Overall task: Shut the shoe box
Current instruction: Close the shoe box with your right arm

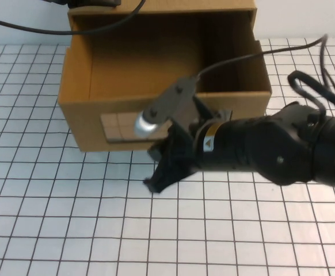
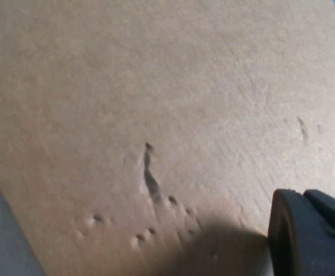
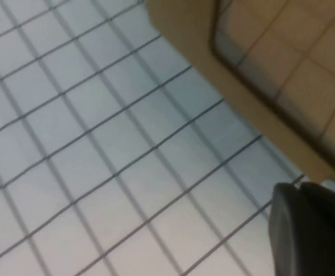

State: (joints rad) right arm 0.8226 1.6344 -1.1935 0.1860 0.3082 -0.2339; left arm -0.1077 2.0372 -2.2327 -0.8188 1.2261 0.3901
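1. Shoe box (image 1: 98,69) sits in the upper middle of the high view, on a white table (image 1: 52,218) with thin dark grid lines.
2. It is brown cardboard, and its top is open, so you can look down into the bare brown inside.
3. Its front wall faces the lower edge of the frame. Its long side runs from left to right across the picture.
4. A clear window (image 1: 118,126) is set in that front wall, low down and a bit left of the middle. Grid lines show through it.
5. The right gripper (image 1: 162,167) is black and sits in the middle of the frame, just in front of the box's front wall. It points toward the lower left.
6. The right arm (image 1: 271,149) reaches in from the right edge, and it hides the right part of the front wall.
7. I cannot tell if the right gripper's fingers are open or shut, and I see nothing held in them.
8. In the right wrist view, the box's brown corner and window (image 3: 282,63) fill the upper right, above the gridded table (image 3: 98,144).
9. The left gripper (image 2: 311,236) shows only as a dark piece in the lower right of the left wrist view.
10. It is very near a plain brown cardboard face (image 2: 156,86) with small dents. I cannot tell if it is open or shut.
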